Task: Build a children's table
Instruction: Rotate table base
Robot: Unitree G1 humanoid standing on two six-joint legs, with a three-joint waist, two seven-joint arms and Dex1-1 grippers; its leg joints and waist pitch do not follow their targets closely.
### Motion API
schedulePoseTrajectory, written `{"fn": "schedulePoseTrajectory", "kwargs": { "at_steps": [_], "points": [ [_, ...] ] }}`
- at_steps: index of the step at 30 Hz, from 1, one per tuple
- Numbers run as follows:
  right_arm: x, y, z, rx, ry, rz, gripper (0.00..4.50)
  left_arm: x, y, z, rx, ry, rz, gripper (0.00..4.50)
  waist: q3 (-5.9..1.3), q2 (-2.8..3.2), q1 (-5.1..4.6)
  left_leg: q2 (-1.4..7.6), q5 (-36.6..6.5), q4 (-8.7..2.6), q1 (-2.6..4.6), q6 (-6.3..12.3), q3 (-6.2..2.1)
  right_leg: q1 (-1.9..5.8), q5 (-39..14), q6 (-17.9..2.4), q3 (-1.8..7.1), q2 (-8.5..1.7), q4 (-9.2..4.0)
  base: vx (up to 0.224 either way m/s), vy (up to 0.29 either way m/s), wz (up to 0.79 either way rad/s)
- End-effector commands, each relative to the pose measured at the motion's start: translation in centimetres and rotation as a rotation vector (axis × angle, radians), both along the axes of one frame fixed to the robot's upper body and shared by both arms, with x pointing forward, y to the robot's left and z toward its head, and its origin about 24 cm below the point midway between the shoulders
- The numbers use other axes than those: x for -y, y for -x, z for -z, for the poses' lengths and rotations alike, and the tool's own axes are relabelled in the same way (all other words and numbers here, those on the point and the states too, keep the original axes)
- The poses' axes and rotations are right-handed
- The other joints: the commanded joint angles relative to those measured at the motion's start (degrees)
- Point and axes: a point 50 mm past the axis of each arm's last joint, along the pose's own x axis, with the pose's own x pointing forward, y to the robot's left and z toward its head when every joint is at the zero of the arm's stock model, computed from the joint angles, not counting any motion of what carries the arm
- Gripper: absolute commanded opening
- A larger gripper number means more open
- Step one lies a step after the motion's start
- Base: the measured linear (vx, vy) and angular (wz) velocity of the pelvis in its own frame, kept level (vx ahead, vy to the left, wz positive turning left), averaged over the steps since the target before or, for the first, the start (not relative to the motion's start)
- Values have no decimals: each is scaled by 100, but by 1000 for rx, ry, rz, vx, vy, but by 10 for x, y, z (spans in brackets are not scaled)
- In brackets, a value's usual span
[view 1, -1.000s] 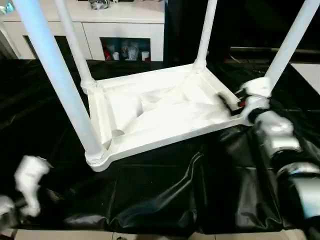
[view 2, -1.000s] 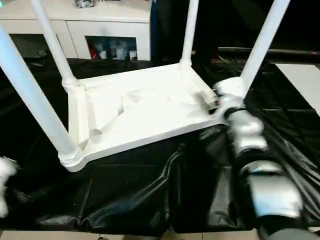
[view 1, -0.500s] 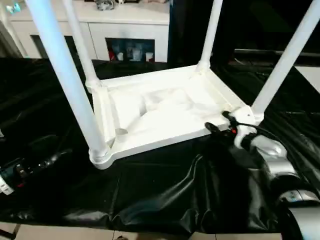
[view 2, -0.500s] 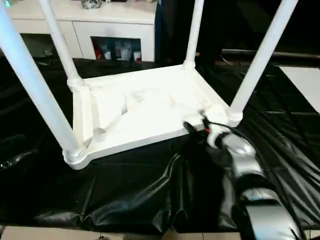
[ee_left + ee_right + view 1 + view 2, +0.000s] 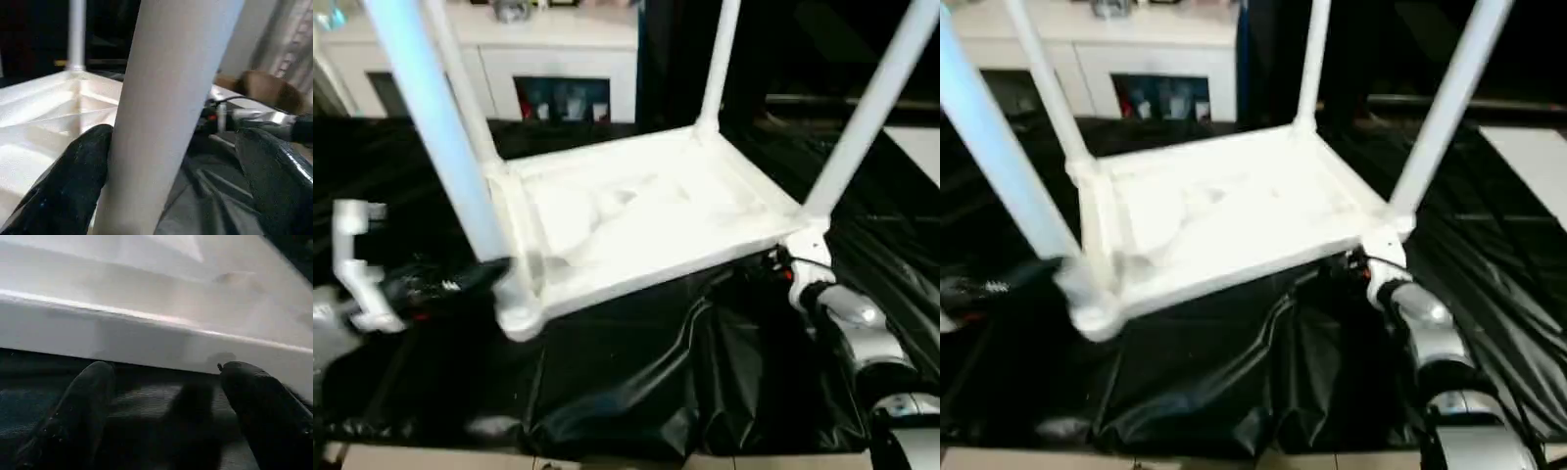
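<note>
Fingers [image 5: 73,186] on the left gripper [image 5: 171,181] are spread wide, one on each side of the near-left leg [image 5: 171,98] of the children's table [image 5: 636,220]; the inner one looks like it's right up against the tube, the other one stands off it, so not clamped. Right gripper [image 5: 161,416] is also splayed open with nothing between the pads, sitting just below the white edge of the tabletop. The table itself is flipped upside down in the middle of the frame, ribbed underside up, all four legs sticking up out of the corner sockets toward the top of the picture. It sits on the big table covered in black sheeting [image 5: 636,372], which is pretty wrinkled toward the lower middle. Left arm [image 5: 362,274] comes in from the left edge at the lower-left corner socket, right arm [image 5: 847,313] from the lower right, its tip tucked under the table's right front corner. Upper left of the frame, behind everything, is a white cabinet [image 5: 558,59] with a glass door.
</note>
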Motion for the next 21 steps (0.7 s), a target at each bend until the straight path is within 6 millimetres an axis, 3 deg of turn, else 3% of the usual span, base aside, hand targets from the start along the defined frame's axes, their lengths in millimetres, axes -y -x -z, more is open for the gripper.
{"fn": "schedulePoseTrajectory", "kwargs": {
  "at_steps": [1, 5, 11, 15, 19, 21],
  "points": [
    [-2, 0, 2, -16, 6, -7, 381, 14, 0, -4, 12, 12, 77, 440, -313, 19, 1, 154, -1418, -439, 72, 5, -20, 235, -1187, -1343, 221, -211, -411, 0, 0, 0],
    [-5, 3, 9, -44, 23, -8, 381, 37, 0, -4, 15, 39, 165, 440, -313, 11, 13, 154, -1387, -431, 82, 19, -6, 232, -1153, -1363, 222, -206, -411, 0, 0, 0],
    [-5, 0, 8, -35, 17, 29, 381, 62, 2, -12, 43, 82, 252, 440, -303, -3, -18, 145, -1544, -437, 85, -58, -7, 231, -1480, -1218, 238, -215, -449, 0, 0, 0],
    [-25, -4, 9, -29, -8, -28, 381, 89, 5, -24, 85, 135, 358, 440, -294, -12, -34, 144, -1658, -442, 95, -93, -16, 217, -1658, -1169, 241, -217, -467, 0, 0, 0],
    [-39, -5, 10, -30, -17, -72, 381, 102, 6, -26, 98, 150, 404, 440, -289, -47, -100, 136, -1653, -455, 51, -106, -28, 239, -1727, -1089, 242, -217, -463, 0, 0, 0],
    [-54, -6, 12, -29, -26, -110, 381, 115, 4, -25, 102, 161, 433, 440, -293, -62, -124, 135, -1632, -440, 70, -92, -22, 226, -1746, -1073, 251, -220, -476, 0, 0, 0]
  ]
}}
